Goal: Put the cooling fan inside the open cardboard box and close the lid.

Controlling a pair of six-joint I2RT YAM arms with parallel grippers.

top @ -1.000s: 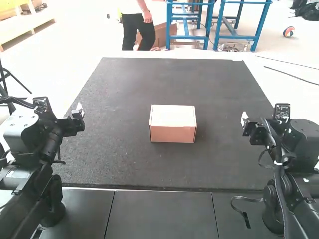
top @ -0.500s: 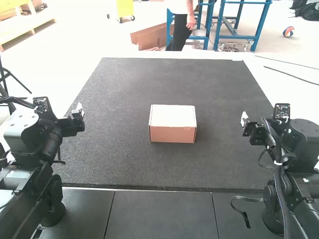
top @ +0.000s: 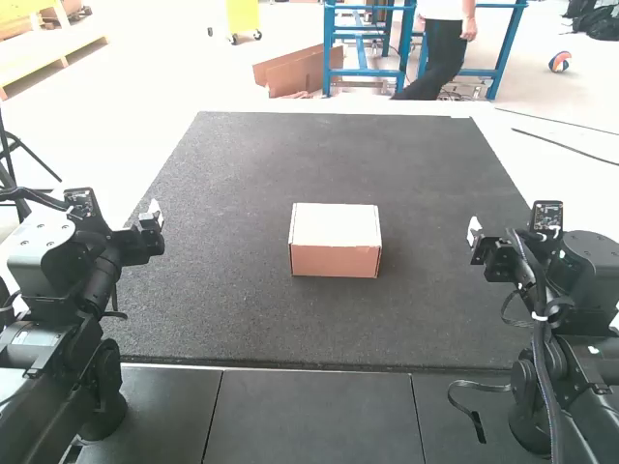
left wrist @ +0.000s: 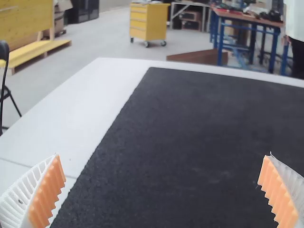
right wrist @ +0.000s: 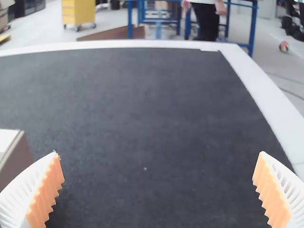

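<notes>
A small cardboard box (top: 335, 239) with its lid down sits in the middle of the black mat (top: 242, 193); a corner of the box (right wrist: 8, 149) also shows in the right wrist view. My left gripper (top: 151, 227) hangs over the mat's left edge, well left of the box, open with nothing between its white ribbed fingers (left wrist: 40, 194). My right gripper (top: 478, 246) hangs over the mat's right side, well right of the box, also open and empty, orange pads (right wrist: 46, 190) wide apart.
The mat lies on a white table (top: 126, 135) with bare white margins on the left, right and far sides. A dark panel (top: 309, 416) runs along the near edge between the two arm bases.
</notes>
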